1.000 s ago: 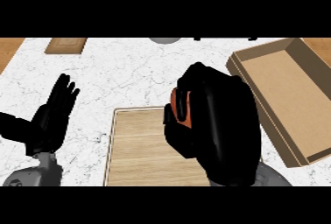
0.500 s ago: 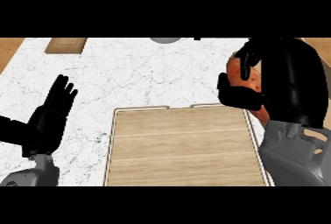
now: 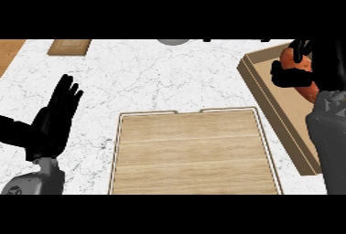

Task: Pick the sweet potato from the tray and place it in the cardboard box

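Note:
The orange sweet potato (image 3: 296, 64) shows between the black fingers of my right hand (image 3: 316, 64), which is shut on it at the right edge, over the open cardboard box (image 3: 269, 93). Most of the potato is hidden by the hand. The wooden tray (image 3: 192, 151) lies in the lower middle with nothing on it. My left hand (image 3: 52, 121) rests open at the left, fingers up, apart from the tray.
A small wooden board (image 3: 69, 46) lies at the far left of the white marble counter (image 3: 169, 77). Part of a grey round object (image 3: 174, 41) shows at the far edge. A strip of wood surface (image 3: 8, 52) shows at the far left.
My right hand has carried the sweet potato from above the tray to the right, over the cardboard box. The view has not shifted. The left hand has stayed where it was.

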`<state>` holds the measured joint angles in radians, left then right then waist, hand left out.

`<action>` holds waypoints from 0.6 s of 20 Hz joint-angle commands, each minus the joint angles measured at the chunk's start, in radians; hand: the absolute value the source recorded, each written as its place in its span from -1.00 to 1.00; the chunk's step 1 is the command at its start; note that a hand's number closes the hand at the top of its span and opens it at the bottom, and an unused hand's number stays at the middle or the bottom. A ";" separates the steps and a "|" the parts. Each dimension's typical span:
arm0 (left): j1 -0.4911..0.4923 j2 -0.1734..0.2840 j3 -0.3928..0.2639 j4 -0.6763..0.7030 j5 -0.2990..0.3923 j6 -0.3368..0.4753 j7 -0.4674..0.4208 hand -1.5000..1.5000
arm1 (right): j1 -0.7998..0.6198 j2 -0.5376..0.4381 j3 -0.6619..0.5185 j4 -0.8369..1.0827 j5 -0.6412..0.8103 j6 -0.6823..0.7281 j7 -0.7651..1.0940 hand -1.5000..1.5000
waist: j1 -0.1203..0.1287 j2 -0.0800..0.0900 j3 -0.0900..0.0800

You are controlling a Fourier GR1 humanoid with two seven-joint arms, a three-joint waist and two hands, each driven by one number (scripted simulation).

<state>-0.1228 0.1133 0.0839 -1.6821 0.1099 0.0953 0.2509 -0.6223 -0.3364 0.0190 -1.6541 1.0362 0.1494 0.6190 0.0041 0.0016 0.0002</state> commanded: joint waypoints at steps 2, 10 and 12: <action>-0.007 -0.011 -0.018 0.009 -0.013 -0.005 -0.017 0.00 | -0.016 -0.050 -0.079 0.259 0.008 -0.147 -0.173 1.00 | 0.006 0.002 0.000; 0.011 -0.011 -0.015 -0.034 0.004 -0.006 0.012 0.00 | 0.004 -0.143 -0.025 0.503 0.036 0.135 -0.177 -1.00 | 0.020 0.004 0.000; 0.039 -0.001 0.000 -0.021 0.019 -0.023 0.010 0.00 | -0.007 -0.156 -0.085 0.583 -0.023 0.132 -0.242 -1.00 | 0.016 0.004 0.000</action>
<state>-0.1094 0.1034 0.0718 -1.6925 0.1087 0.0891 0.2528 -0.6144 -0.4643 -0.0192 -1.2082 1.0569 0.2285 0.4294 0.0166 0.0052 0.0003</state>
